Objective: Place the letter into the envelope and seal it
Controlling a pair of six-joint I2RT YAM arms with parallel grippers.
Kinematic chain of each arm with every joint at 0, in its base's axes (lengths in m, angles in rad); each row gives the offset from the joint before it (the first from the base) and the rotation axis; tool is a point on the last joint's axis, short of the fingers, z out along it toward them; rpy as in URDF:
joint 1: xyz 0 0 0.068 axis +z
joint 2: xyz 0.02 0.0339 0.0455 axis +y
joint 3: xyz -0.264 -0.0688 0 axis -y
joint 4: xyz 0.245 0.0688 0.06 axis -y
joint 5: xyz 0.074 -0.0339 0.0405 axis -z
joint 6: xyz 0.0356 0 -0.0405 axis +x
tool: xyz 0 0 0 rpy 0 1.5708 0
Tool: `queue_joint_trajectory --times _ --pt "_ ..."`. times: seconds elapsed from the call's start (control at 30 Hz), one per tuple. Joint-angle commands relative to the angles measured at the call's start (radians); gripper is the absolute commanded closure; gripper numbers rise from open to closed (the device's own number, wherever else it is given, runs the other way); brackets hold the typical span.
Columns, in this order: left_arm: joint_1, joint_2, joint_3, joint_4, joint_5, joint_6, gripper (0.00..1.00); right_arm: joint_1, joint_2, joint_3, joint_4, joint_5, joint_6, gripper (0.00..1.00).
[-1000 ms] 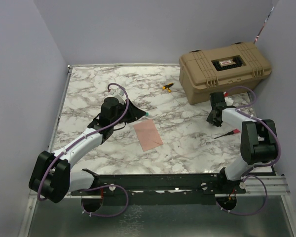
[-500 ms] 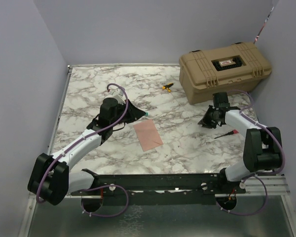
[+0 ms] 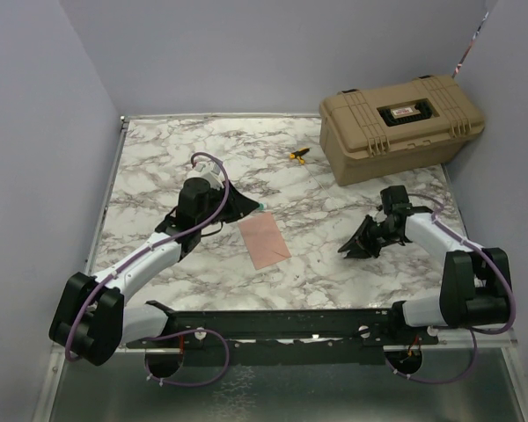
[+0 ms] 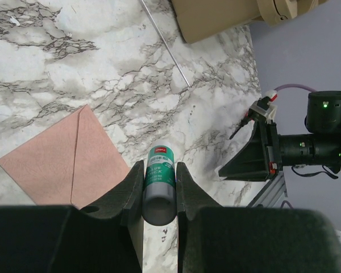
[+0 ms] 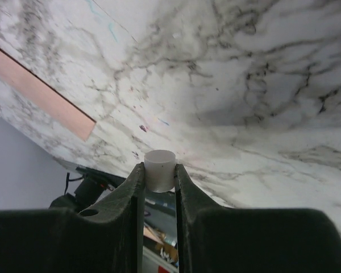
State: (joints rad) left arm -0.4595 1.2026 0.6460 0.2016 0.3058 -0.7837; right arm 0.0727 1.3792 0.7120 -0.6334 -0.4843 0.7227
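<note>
The envelope (image 3: 264, 242) lies flat on the marble table (image 3: 158, 149), salmon-tan, with flap creases showing in the left wrist view (image 4: 68, 165). A strip of it shows in the right wrist view (image 5: 42, 91). The letter is not in view as a separate sheet. My left gripper (image 3: 249, 205) is shut on a green-labelled glue stick (image 4: 159, 176), held well above the table near the envelope's far right corner. My right gripper (image 3: 348, 248) is shut on a small white cap (image 5: 159, 169), to the right of the envelope and apart from it.
A tan hard case (image 3: 400, 123) stands at the back right. A small yellow and black object (image 3: 297, 155) lies left of it. Purple walls close in the left, back and right sides.
My right arm has swung from near the case down and left toward the table's middle, with the cap in its jaws. The left arm and the envelope have hardly moved.
</note>
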Motion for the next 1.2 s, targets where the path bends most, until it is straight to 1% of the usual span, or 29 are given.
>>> queue_joint_trajectory --times 0.0,0.27,0.7,1.0,1.17 --pt "-0.002 -0.023 -0.028 0.042 -0.008 0.013 1.00 0.001 -0.006 -0.049 -0.108 -0.100 0.029 0.90" --pt "-0.001 -0.017 -0.039 0.052 -0.010 0.021 1.00 0.010 0.027 -0.079 -0.149 -0.060 0.024 0.90" --pt "-0.001 -0.009 -0.042 0.054 -0.016 0.026 1.00 0.018 0.123 -0.084 -0.116 0.046 0.039 0.85" --pt "-0.001 -0.008 -0.047 0.053 -0.010 0.023 1.00 0.018 0.139 -0.051 -0.107 0.091 0.046 0.70" --pt "-0.001 -0.009 -0.049 0.054 -0.009 0.021 1.00 0.018 0.142 -0.029 -0.111 0.105 0.050 0.66"
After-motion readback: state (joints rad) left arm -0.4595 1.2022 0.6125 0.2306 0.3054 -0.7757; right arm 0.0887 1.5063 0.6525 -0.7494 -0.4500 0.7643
